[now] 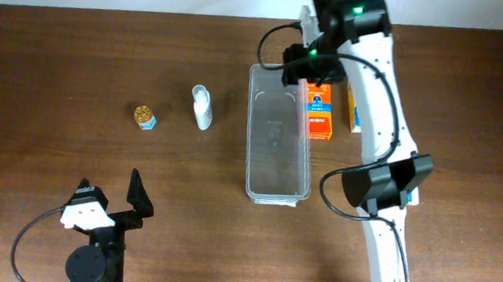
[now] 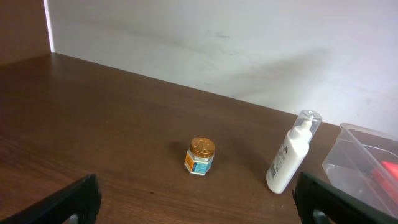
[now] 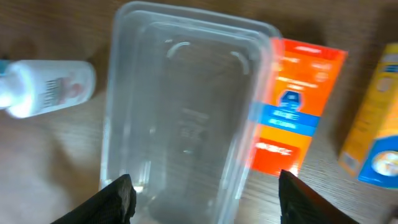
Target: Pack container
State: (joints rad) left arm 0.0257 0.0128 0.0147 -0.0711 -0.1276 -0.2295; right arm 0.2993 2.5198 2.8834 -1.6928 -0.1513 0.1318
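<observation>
Right tool [image 3: 208,200], jaws apart, hangs over the empty clear container [image 3: 186,17].

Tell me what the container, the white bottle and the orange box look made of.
The container looks like clear glossy plastic: the brown table shows through its floor and light glints on its rim. The white bottle looks like smooth opaque plastic under a see-through cap. The orange box is probably printed cardboard, judging by flat faces and crisp edges.

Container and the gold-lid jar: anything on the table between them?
Yes, just the white pump bottle, between the jar and the container. Overhead view shows it best.
</observation>
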